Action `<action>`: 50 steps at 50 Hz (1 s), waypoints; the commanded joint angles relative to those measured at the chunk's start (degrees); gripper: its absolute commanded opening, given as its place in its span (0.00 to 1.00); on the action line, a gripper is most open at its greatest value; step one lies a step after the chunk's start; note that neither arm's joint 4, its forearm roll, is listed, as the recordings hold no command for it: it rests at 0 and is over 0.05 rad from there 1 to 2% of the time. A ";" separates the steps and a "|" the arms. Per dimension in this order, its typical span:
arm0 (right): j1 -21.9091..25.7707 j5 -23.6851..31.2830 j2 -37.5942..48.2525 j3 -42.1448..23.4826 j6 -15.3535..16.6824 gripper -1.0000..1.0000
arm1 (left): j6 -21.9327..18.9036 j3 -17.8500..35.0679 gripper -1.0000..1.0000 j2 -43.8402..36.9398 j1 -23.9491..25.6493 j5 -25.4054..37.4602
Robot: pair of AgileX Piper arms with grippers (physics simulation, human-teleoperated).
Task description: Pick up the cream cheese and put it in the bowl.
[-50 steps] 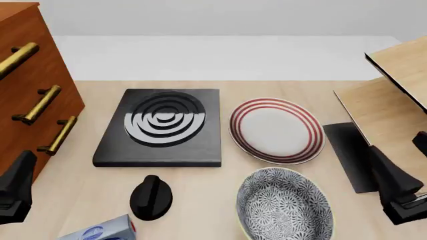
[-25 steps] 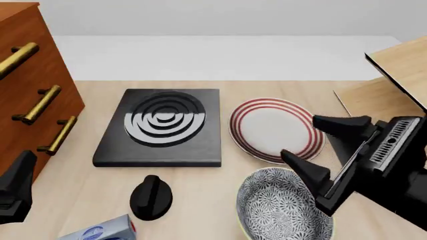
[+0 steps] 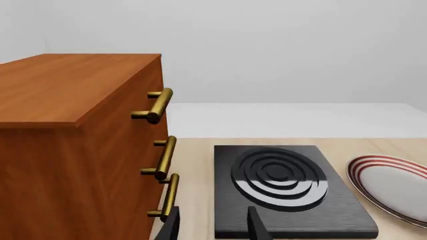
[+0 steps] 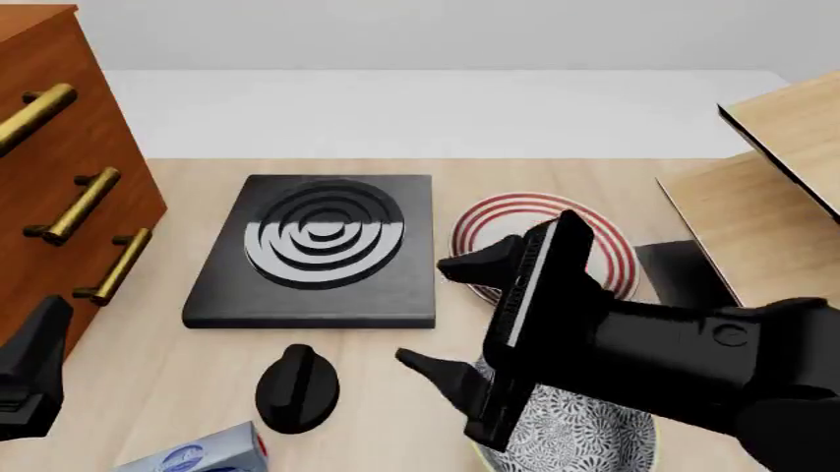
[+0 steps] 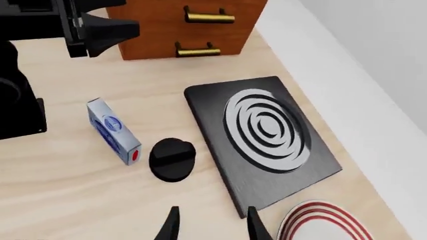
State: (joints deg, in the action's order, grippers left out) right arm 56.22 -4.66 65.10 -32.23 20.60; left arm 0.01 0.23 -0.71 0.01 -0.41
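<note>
Front view | right end effector (image 4: 440, 315) fingers apart, empty | over bowl (image 4: 597, 433) | left end effector (image 3: 212, 225) apart, empty

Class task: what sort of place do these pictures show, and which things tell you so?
Probably a simulated kitchen counter: a black stove burner plate with its knob, a red-ringed plate, and a wooden drawer cabinet.

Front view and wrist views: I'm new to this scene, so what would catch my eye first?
The right gripper dominates the front view, jaws open above the table between the black stove plate and the patterned bowl. The wooden drawer cabinet stands at the left, and the cream cheese lies beside the black knob.
</note>
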 commanded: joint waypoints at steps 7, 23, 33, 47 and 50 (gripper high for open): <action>8.05 3.51 13.93 -9.86 1.35 1.00 | -0.02 0.00 1.00 0.00 0.00 0.00; 14.29 6.69 26.57 -19.76 0.45 1.00 | 0.02 0.00 1.00 0.01 0.00 0.00; 16.49 8.52 31.18 -24.20 0.10 1.00 | -0.01 0.00 1.00 0.00 0.00 0.00; 18.14 10.26 36.66 -29.39 0.38 1.00 | 0.00 0.00 1.00 0.00 0.00 0.00; 18.05 10.33 37.74 -30.16 0.46 1.00 | -0.01 0.00 1.00 -0.01 0.01 0.00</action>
State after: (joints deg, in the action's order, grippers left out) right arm 73.33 4.78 98.85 -59.04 20.91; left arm 0.01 0.23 -0.71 0.01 -0.41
